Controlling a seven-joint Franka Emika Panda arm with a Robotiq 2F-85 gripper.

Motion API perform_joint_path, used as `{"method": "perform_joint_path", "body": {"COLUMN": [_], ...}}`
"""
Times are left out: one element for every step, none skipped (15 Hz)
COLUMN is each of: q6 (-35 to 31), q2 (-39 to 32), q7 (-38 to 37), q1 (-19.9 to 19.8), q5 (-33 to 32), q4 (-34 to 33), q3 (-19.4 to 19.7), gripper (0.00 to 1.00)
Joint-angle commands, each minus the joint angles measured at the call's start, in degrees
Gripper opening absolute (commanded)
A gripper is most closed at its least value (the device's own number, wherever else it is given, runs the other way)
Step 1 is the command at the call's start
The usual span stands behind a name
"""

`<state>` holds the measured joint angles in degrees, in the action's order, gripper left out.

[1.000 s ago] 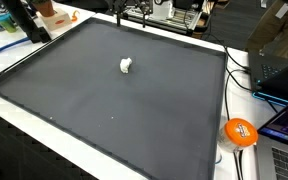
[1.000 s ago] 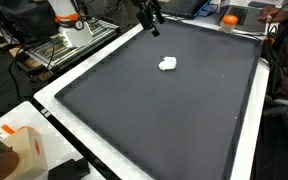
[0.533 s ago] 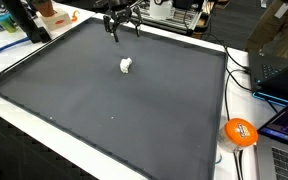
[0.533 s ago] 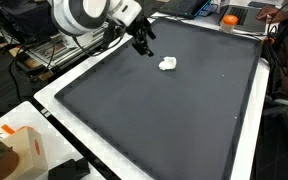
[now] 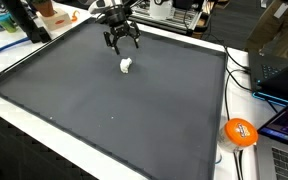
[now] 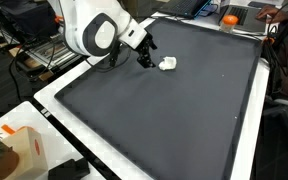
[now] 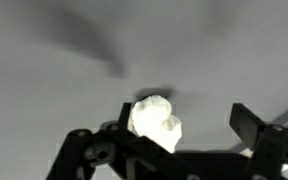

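Note:
A small crumpled white object (image 5: 126,66) lies on a large dark grey mat (image 5: 134,115) toward its far side. It shows in both exterior views (image 6: 167,64) and in the wrist view (image 7: 156,122). My gripper (image 5: 121,42) hangs open just above the mat, a little short of the white object and not touching it. It appears next to the object in an exterior view (image 6: 144,58). In the wrist view the gripper (image 7: 184,128) has its jaws spread wide. The white object sits near the left finger (image 7: 119,130), and the right finger (image 7: 249,125) stands apart.
The mat covers a white table (image 5: 229,150). An orange round object (image 5: 240,132) and laptops (image 5: 284,135) with cables lie beside the mat. Clutter and equipment stand along the far edge (image 5: 174,12). A white and orange box (image 6: 19,150) sits at a table corner.
The arm has come in from the far edge and lowered toward the white object. The gripper stays open. The white object has not moved.

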<state>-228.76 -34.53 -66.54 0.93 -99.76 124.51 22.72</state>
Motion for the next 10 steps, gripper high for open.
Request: {"method": "perform_joint_path", "body": {"q6": [0.14, 0.35, 0.39, 0.22, 0.16, 0.17, 0.26, 0.41, 0.43, 0.42], "q2": [0.48, 0.75, 0.99, 1.22, 1.58, 1.75, 1.91, 2.13, 2.25, 2.24], "q7": [-0.97, -1.34, -1.75, -2.11, -2.32, -2.80, -3.00, -2.88, -2.99, -3.12], "q1": [-1.75, -2.20, -2.23, -2.30, -2.32, -2.21, -2.09, -2.00, -1.90, -1.80], "q5": [1.23, 0.96, 0.77, 0.55, 0.35, 0.17, 0.19, 0.41, 0.35, 0.30], "q4": [-1.02, -1.57, -2.00, -2.45, -2.86, -3.32, -3.74, -4.02, -4.38, -4.79], "q3": [-1.17, -1.18, -0.69, -0.30, 0.18, 0.63, 0.97, 1.23, 1.49, 1.67], "gripper": [1.00, 1.00, 1.00, 1.00, 1.00, 1.00, 1.00, 1.00, 1.00, 1.00]}}
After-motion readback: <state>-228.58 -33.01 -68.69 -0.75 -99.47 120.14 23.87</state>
